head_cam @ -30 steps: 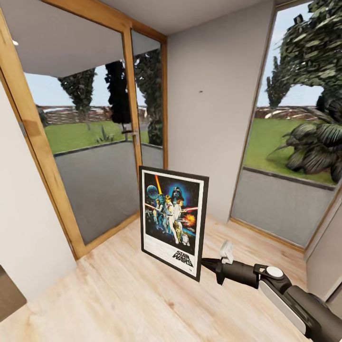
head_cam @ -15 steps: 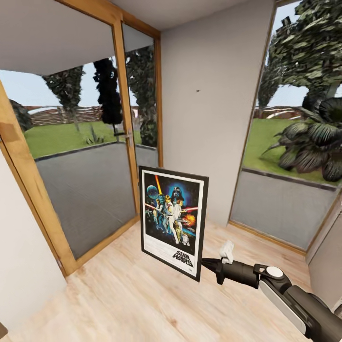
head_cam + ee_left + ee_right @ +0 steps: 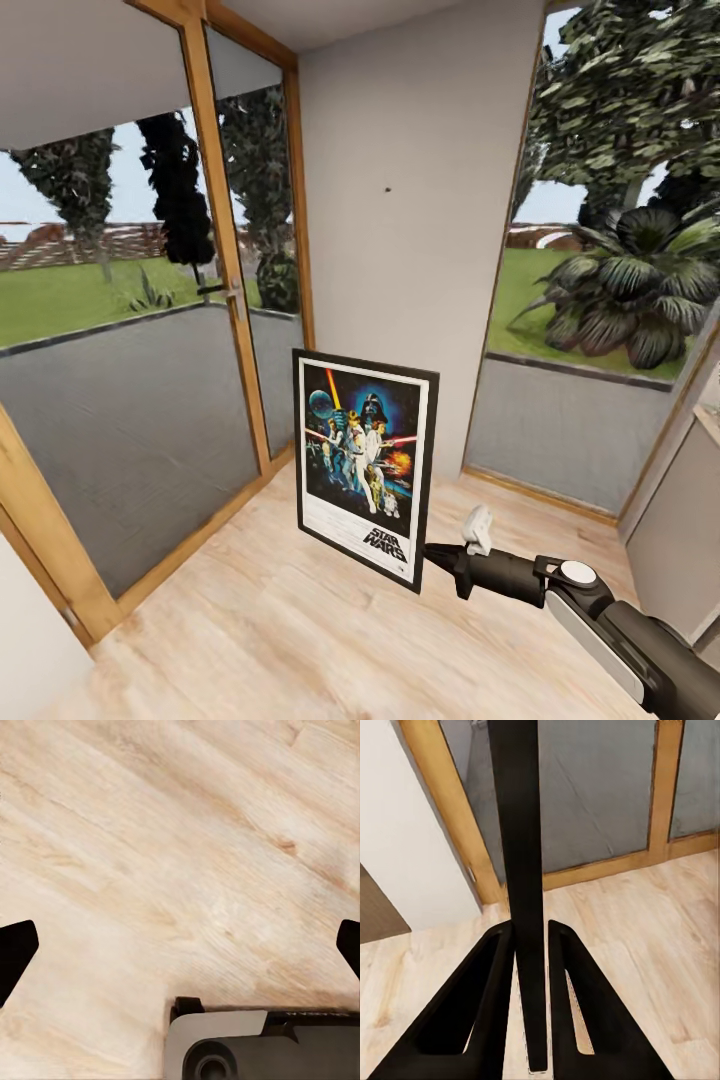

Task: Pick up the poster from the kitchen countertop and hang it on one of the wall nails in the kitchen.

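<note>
One arm carries the load: the right gripper (image 3: 432,553) is clamped on the lower right edge of the poster (image 3: 364,464), held upright above the wooden floor (image 3: 250,630). What looks like the nail (image 3: 388,189), a dark speck, sits well above the poster on the grey wall (image 3: 420,200). The left gripper (image 3: 180,945) is spread wide, holding nothing.

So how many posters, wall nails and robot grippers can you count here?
poster: 1
wall nail: 1
grippers: 2, the right gripper shut on the poster's edge, the left gripper open over the wooden floor
Total: 4
</note>
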Controlling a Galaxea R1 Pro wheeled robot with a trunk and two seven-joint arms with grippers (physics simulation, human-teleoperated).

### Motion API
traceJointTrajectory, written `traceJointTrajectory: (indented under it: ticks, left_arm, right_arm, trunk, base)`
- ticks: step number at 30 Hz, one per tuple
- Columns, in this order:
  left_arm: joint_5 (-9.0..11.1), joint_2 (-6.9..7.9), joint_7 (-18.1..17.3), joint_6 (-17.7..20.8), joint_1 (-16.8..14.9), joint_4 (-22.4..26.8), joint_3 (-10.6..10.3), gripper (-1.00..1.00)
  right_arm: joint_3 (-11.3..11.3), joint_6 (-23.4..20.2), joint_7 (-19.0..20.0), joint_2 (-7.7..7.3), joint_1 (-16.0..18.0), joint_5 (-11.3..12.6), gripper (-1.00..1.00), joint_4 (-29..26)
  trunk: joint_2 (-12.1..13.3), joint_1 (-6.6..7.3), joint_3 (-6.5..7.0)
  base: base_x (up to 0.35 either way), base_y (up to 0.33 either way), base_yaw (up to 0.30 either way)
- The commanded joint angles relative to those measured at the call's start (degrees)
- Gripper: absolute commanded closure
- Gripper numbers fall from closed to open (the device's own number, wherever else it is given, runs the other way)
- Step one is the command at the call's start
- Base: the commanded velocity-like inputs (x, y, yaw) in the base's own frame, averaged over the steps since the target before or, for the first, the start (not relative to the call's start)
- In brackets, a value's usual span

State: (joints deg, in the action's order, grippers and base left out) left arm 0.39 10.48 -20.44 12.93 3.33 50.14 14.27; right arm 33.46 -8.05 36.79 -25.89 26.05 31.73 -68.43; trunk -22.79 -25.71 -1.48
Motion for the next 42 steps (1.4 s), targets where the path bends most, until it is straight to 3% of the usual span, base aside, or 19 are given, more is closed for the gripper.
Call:
traceJointTrajectory:
  ticks: [1, 32, 42]
  left_arm:
    - [0.05, -0.02, -0.30, 0.43, 0.01, 0.13, 0.14, -1.00]
    - [0.04, -0.02, -0.30, 0.38, 0.01, 0.13, 0.14, -1.00]
    - [0.05, -0.02, -0.30, 0.35, 0.01, 0.13, 0.15, -1.00]
  right_arm:
    - [0.11, -0.56, 0.03, -0.04, 0.11, 0.71, 1.00, -0.04]
    - [0.11, -0.53, 0.03, -0.04, 0.09, 0.70, 1.00, -0.04]
    - [0.11, -0.56, 0.03, -0.04, 0.07, 0.70, 1.00, -0.04]
  trunk:
    - [-0.13, -0.07, -0.12]
    - [-0.13, -0.07, -0.12]
    - [-0.13, -0.07, -0.12]
  base:
    - [0.291, 0.235, -0.061]
    - [0.273, 0.257, -0.007]
    - [0.236, 0.286, -0.198]
